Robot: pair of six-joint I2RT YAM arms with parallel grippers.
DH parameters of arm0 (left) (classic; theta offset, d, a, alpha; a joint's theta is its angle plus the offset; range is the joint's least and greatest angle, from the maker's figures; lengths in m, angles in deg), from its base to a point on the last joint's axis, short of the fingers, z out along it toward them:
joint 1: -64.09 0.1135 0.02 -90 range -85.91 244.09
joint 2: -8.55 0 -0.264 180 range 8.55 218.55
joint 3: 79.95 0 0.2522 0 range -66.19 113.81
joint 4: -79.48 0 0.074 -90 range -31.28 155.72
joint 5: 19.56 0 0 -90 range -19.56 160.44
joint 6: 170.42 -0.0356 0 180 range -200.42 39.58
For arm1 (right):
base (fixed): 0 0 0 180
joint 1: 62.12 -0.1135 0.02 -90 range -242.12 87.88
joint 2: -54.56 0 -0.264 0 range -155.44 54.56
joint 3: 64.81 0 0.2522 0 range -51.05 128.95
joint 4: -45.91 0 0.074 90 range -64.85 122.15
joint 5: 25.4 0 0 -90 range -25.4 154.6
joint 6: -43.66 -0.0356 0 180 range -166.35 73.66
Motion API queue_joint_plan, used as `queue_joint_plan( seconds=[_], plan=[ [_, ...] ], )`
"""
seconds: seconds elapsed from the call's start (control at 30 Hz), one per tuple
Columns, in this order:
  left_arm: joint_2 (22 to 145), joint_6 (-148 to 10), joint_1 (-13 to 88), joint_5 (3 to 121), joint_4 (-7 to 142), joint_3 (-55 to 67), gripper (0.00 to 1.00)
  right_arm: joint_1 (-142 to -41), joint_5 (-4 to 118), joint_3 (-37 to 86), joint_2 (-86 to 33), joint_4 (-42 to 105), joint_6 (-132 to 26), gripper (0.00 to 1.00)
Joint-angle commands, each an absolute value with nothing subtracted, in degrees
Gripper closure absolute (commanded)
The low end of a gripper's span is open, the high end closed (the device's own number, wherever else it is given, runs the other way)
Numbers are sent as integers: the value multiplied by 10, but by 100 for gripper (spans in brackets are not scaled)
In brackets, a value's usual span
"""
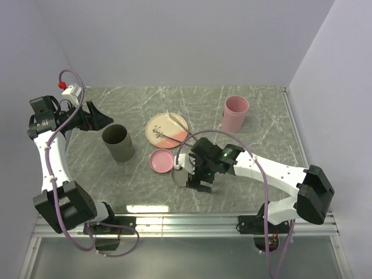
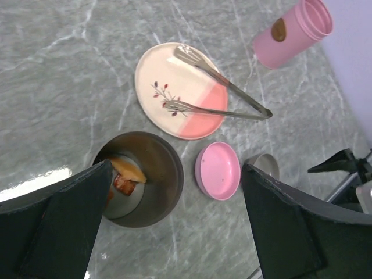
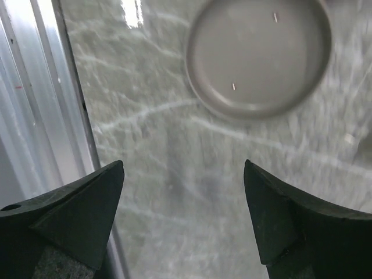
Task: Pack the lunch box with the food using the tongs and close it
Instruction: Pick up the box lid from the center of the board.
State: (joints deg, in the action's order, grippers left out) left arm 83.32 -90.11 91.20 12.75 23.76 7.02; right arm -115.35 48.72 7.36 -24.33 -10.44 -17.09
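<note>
Bright, even light; glare streaks the table (image 1: 145, 207) (right wrist view blurred).

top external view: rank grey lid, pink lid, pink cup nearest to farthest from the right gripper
1. grey lid, just left of the right gripper
2. pink lid, farther left and back
3. pink cup, far back, to the right

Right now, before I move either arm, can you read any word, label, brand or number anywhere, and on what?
No readable text in any view.
Pink tumbler: a brown oval badge, too small to show any letters.
Plate: a painted sprig only, no writing.
Grey lunch box, pink lid, grey lid: blank.
</note>
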Motion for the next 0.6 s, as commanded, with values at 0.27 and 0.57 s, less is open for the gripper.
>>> queue_joint_plan(
  seconds=[0.27,0.57],
  plan=[
    [727,-842,909,34,437,-30,3,-1188,416,-1,-235,94,45,9],
    [728,-865,907,43,415,-26,4,-1210,482,-68,-284,164,153,28]
  ],
)
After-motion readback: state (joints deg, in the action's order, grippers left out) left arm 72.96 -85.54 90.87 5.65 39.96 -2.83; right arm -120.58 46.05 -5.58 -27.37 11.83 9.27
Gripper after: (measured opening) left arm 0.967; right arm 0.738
